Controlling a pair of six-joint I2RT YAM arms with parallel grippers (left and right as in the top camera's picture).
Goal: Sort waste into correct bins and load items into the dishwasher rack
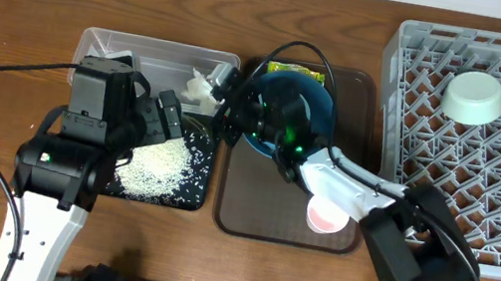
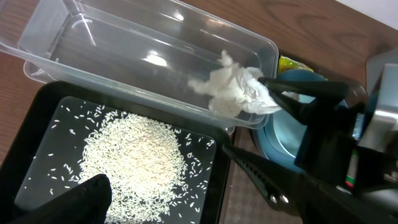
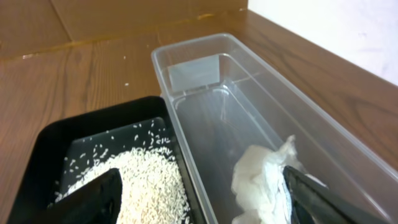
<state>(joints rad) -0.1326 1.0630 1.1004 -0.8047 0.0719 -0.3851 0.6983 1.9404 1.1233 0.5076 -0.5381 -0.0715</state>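
- Brown wooden table [image 1: 7, 21] carries 2 bins at the left, a brown serving tray [image 1: 251, 201] in the middle and the grey dishwasher rack [image 1: 483, 198] at the right.
- Clear plastic tub [image 1: 134, 46] lies just behind the shallow black tray [image 1: 209, 169], their long sides touching.
- White rice grains [image 1: 158, 161] sit heaped in the black tray, with a few scattered around the heap.
- Crumpled white tissue [image 3: 264, 180] lies inside the tub at its right end.
- Right gripper [image 3: 200, 174] hangs over that end with its jaws wide: 1 finger is against the tissue, the other over the black tray, and nothing is clamped.
- Left gripper [image 1: 173, 120] hovers above the black tray's far edge, jaws spread wide and holding nothing.
- Blue bowls rest on the serving tray, partly hidden by the right arm, with the yellow-green snack wrapper [image 1: 299, 71] behind them and the pink cup [image 1: 327, 216] nearer the front.
- 1 pale mint-white bowl [image 1: 472, 98] sits in the rack's far part.
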